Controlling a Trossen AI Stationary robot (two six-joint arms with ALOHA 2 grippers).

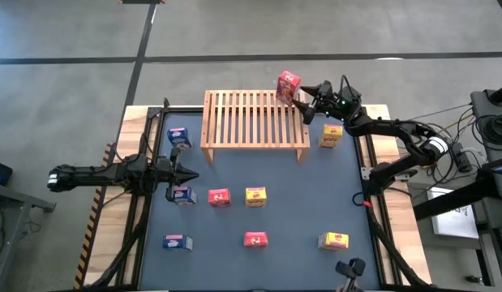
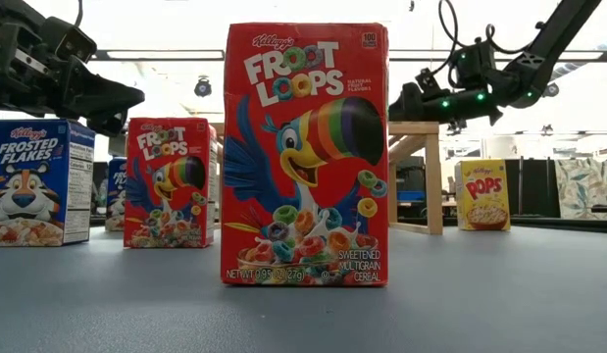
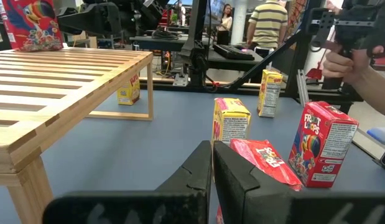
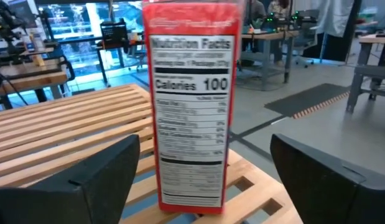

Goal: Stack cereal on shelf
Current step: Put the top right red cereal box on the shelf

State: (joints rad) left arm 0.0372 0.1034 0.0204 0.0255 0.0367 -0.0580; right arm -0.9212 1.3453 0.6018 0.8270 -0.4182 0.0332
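Grey concrete flooring is surrounding the dark blue table (image 1: 299, 211), on which the wooden shelf (image 1: 251, 122) is standing near the far edge. One red Froot Loops box (image 1: 288, 86) is standing upright on the shelf's slats at the far right corner; the other cereal boxes are lying scattered over the table, including a yellow Pops box (image 1: 330, 136) just beside the shelf's right leg.

The right gripper (image 1: 311, 104) is hanging at the shelf's right corner with its fingers (image 4: 86, 180) spread well apart on either side of the red box, neither one touching it.

Risk: the box is sitting close to the shelf's corner and standing on a narrow base, so a finger brushing it on withdrawal would probably tip it off the edge.

The right arm is reaching in from the right side, elbow bent, wrist about level. The left arm is lying stretched across the left side, its gripper (image 1: 184, 173) pressed together between two blue boxes, holding nothing.
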